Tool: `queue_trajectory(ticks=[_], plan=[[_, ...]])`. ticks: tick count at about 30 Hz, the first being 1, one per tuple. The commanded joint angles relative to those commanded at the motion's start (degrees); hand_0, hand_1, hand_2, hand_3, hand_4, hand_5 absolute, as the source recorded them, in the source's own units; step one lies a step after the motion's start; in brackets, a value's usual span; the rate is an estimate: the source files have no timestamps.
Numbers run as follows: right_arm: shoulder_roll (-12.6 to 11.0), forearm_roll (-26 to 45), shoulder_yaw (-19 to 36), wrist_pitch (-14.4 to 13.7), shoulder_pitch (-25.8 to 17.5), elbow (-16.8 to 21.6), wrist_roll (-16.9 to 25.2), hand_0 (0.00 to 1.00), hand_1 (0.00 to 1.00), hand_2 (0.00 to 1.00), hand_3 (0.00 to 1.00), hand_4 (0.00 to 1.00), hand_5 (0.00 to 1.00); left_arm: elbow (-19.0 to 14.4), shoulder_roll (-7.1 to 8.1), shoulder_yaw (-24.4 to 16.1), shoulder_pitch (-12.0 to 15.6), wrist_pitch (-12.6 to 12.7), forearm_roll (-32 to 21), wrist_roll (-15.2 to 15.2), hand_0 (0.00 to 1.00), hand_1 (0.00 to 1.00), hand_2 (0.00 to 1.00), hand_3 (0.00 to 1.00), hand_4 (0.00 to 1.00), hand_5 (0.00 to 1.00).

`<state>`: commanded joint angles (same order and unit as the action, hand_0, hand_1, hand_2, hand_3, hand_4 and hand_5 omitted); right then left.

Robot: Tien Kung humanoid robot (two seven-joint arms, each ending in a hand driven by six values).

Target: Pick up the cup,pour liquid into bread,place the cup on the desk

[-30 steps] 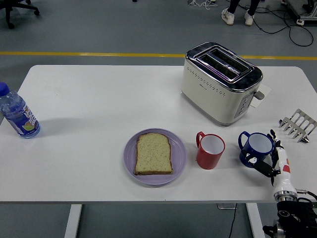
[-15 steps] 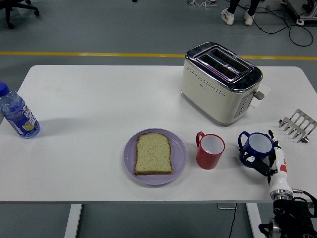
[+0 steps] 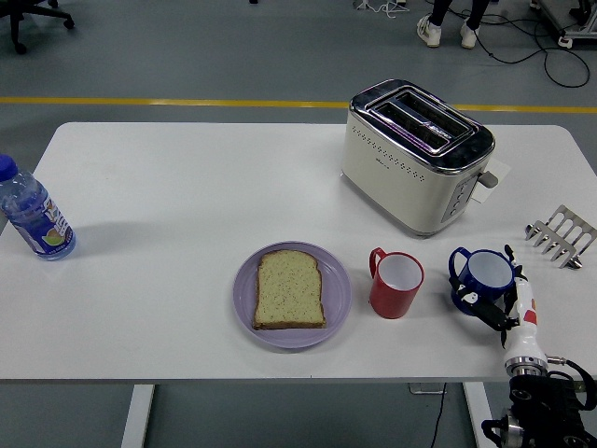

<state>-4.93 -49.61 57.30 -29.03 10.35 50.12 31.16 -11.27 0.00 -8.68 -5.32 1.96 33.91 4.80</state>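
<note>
A slice of bread (image 3: 289, 289) lies on a lilac plate (image 3: 244, 308) at the table's front middle. A red cup (image 3: 398, 283) stands just right of the plate, handle to the left. A blue cup (image 3: 483, 274) stands right of the red one, upright on the table. My right hand (image 3: 504, 303) comes up from the lower right corner. Its fingers (image 3: 476, 301) are spread at the blue cup's near right side, touching or almost touching it, and hold nothing. My left arm is out of view.
A cream toaster (image 3: 415, 154) stands behind the cups. A metal toast rack (image 3: 562, 235) is at the right edge. A water bottle (image 3: 33, 213) stands at the far left. A person's feet (image 3: 448, 28) show on the floor beyond the table.
My right hand has shifted slightly left, closer in against the blue cup. The cups, the bread and the plate have not moved.
</note>
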Motion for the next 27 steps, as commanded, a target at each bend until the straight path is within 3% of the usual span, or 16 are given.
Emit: queue_trajectory(ticks=[1, 6, 7, 18, 19, 24, 25, 27], plan=[[0.0, 0.2, 0.0, 0.0, 0.1, -0.1, 0.1, 0.887, 0.766, 0.842, 0.944, 0.955, 0.161, 0.0, 0.00, -0.1, 0.0, 0.0, 0.0, 0.0, 0.637, 0.646, 0.656, 0.547, 0.318, 0.844], [0.1, 1.2, -0.2, -0.4, 0.4, -0.6, 0.8, 0.887, 0.766, 0.842, 0.944, 0.955, 0.161, 0.0, 0.00, -0.3, -0.2, 0.0, 0.1, 0.0, 0.637, 0.646, 0.656, 0.547, 0.318, 0.844], [0.1, 1.6, -0.3, -0.5, 0.5, -0.7, 0.9, 0.805, 0.703, 0.759, 0.838, 0.902, 0.128, 0.0, 0.00, -0.4, -0.2, 0.0, 0.1, 0.0, 0.636, 0.646, 0.656, 0.546, 0.320, 0.848], [0.2, 4.9, -0.8, -2.3, 1.0, -1.2, 3.2, 0.749, 0.681, 0.742, 0.783, 0.877, 0.114, -0.1, 0.00, -0.9, -0.6, -0.1, 0.2, 0.0, 0.637, 0.646, 0.656, 0.547, 0.319, 0.845], [0.2, 5.1, -0.9, -2.3, 1.0, -1.2, 3.4, 0.669, 0.613, 0.684, 0.724, 0.849, 0.098, -0.1, 0.00, -0.9, -0.6, -0.1, 0.2, 0.0, 0.637, 0.645, 0.656, 0.547, 0.320, 0.846], [0.2, 6.7, -0.8, -2.6, 1.0, -1.3, 4.5, 0.669, 0.613, 0.684, 0.724, 0.849, 0.098, -0.1, 0.00, -1.0, -0.7, -0.1, 0.3, 0.0, 0.637, 0.645, 0.656, 0.547, 0.320, 0.846], [0.2, 6.8, -0.8, -2.6, 1.0, -1.3, 4.7, 0.610, 0.559, 0.644, 0.693, 0.822, 0.075, -0.1, 0.00, -1.0, -0.7, -0.1, 0.3, 0.0, 0.637, 0.645, 0.656, 0.546, 0.320, 0.846], [0.2, 7.0, -0.7, -2.7, 1.0, -1.2, 4.9, 0.610, 0.559, 0.644, 0.693, 0.822, 0.075, -0.1, 0.00, -1.0, -0.7, -0.1, 0.3, 0.0, 0.637, 0.645, 0.656, 0.546, 0.320, 0.846]])
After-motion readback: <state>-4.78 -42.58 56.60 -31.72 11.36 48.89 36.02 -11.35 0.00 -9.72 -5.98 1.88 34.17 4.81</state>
